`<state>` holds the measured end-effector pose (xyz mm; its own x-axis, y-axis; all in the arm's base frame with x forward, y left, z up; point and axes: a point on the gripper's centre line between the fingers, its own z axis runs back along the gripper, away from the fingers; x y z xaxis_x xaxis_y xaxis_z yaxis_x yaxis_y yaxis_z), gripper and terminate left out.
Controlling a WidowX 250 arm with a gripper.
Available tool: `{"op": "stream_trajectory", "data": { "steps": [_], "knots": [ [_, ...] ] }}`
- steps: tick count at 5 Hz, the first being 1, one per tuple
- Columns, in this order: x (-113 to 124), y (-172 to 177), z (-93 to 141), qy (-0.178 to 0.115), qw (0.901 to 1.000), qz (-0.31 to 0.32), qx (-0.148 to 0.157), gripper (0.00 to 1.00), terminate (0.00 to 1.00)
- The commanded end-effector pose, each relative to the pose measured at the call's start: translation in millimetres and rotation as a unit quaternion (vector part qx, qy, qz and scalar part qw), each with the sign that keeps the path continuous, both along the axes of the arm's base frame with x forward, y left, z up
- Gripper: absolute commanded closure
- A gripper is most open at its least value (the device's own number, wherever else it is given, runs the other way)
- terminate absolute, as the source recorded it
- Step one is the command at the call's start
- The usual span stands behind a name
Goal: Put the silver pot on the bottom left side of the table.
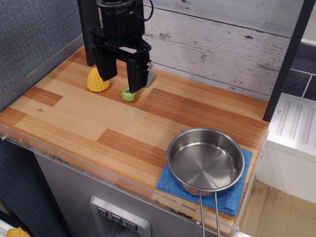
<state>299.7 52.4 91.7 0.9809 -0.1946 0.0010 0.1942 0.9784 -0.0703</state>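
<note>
The silver pot (206,162) is a shallow shiny steel pan. It sits on a blue cloth (173,185) at the front right of the wood-plank table (98,123). Its thin wire-loop handle (208,212) points toward the front edge. My black gripper (121,81) hangs at the back left of the table, far from the pot. Its two fingers (136,74) are spread apart and hold nothing. The pot is empty.
A yellow corn toy (98,80) stands just left of the gripper, partly behind its left finger. A small green object (128,95) lies by the right finger. A grey plank wall (222,44) runs behind the table. A clear acrylic edge (74,160) lines the front.
</note>
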Motion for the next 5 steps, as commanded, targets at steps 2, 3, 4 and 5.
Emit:
{"op": "stream_trajectory", "data": {
  "steps": [2, 3, 4, 5],
  "knots": [
    [1, -28, -3, -0.029, 0.9979, -0.057, -0.003, 0.00, 0.00],
    [1, -62, -4, -0.077, 0.9908, -0.111, 0.001, 0.00, 0.00],
    [-2, -85, -9, -0.100, 0.9871, -0.124, 0.014, 0.00, 0.00],
    [-1, -96, -26, -0.096, 0.9877, -0.123, 0.018, 0.00, 0.00]
  ]
}}
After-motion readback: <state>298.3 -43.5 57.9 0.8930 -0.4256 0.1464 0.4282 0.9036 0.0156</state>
